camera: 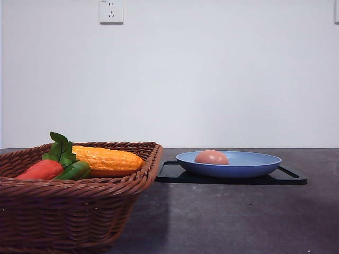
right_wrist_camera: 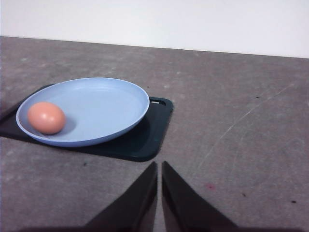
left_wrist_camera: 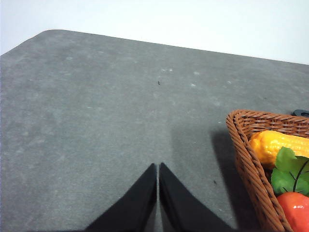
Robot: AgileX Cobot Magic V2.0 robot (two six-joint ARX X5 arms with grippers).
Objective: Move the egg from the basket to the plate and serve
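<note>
Three views take in one dark grey speckled tabletop (left_wrist_camera: 96, 121). In the front view a large brown woven wicker basket (camera: 69, 211) fills the lower left of the frame, holding a bumpy orange-yellow corn cob (camera: 108, 159), a red-orange carrot (camera: 41, 170) and its green leaves (camera: 62, 148). Right of centre lies a flat black rectangular tray (camera: 233, 179) bearing a round shallow matte blue plate (camera: 249, 164). A small smooth pinkish-brown egg (camera: 211, 157) sits in the plate, toward its left side.

A white wall socket (camera: 111, 11) at the top of the front view shows no readable lettering.

The left wrist view adds the basket's corner at the right edge of the frame. The left gripper (left_wrist_camera: 158, 166) has its two black fingers pressed together, holding nothing, above bare tabletop.

The right wrist view looks down into the plate, with the egg near the rim in the frame's left half. The right gripper (right_wrist_camera: 159, 165) is likewise closed and empty, near the tray's corner.
</note>
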